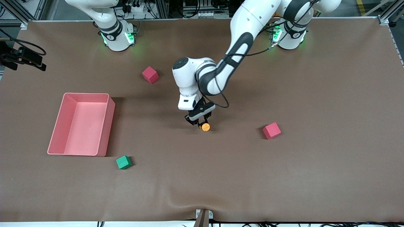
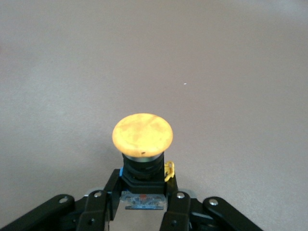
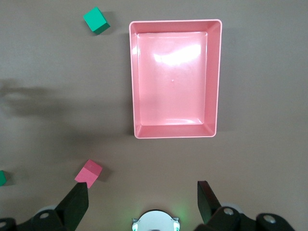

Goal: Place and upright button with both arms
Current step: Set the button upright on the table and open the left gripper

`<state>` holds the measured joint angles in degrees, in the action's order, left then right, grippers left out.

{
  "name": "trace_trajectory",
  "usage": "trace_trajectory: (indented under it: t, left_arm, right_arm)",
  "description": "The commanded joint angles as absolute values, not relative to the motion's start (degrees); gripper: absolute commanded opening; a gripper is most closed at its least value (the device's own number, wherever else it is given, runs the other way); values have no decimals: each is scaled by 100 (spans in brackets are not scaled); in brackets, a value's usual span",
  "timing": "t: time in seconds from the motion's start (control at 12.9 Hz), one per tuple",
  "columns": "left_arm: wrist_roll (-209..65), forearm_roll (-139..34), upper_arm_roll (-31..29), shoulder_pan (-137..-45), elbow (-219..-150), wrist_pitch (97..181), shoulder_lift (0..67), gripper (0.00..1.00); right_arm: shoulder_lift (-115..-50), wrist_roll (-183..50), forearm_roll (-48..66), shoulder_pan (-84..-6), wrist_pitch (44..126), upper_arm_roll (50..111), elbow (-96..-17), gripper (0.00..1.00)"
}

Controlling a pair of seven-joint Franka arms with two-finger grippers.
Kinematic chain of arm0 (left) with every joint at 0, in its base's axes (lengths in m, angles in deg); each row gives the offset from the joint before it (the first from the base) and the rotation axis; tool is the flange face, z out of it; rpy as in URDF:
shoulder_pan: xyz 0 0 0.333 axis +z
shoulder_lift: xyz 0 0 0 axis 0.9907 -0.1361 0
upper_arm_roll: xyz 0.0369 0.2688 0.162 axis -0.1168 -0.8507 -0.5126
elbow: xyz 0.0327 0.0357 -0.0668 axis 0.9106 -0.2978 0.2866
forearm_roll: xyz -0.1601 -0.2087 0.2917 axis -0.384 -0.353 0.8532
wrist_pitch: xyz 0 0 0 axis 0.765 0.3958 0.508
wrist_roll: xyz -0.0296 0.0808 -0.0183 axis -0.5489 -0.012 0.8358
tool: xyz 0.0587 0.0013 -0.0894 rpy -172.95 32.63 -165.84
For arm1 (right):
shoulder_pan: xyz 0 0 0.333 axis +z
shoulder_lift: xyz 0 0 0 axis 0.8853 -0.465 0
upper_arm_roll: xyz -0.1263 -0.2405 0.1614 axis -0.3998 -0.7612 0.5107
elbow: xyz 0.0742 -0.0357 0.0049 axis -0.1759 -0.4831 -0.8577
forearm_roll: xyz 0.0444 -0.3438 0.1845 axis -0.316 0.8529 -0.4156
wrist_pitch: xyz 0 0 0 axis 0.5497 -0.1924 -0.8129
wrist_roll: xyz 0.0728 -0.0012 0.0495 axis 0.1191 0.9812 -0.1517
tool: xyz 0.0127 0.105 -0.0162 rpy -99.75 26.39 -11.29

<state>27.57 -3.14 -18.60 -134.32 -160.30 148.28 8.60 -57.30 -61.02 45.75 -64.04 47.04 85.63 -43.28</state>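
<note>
Your left arm reaches from its base to mid-table, where the left gripper [image 1: 200, 122] is clamped on the button [image 1: 205, 126] — fingers [image 2: 175, 211] pinching the short black body, the orange cap sticking out past the tips. In the left wrist view the cap [image 2: 143, 134] faces away from the gripper over bare brown table [image 1: 315, 173]; you cannot tell from the pictures whether the button touches the cloth.

Your right arm waits near its base. The right gripper [image 3: 142, 202] appears at the left edge of the front view, jaws spread wide and holding nothing, high over the table near the pink tray [image 3: 174, 132].

The tray [image 1: 104, 132] lies toward the right arm's end, with nothing in it. A green cube [image 1: 123, 162] sits just beside the tray corner nearest the front camera. One red cube [image 1: 150, 74] sits nearer the bases than the button; a second red cube [image 1: 271, 130] lies toward the left arm's end, well apart from the button and about level with it.
</note>
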Motion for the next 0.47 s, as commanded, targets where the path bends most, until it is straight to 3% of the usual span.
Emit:
trace_trajectory:
  t: [0.0,0.39]
  left_arm:
    - [3600,656,-2020,-13772,-15986,14877,828,0]
    - [4341,2643,-2020,-13940,-15995,14869,521,0]
  right_arm:
    - [-5578,-6131,4548,-6475,4692,8596,-4442,100]
    - [-5578,-6131,4539,-6475,4692,8587,-4442,100]
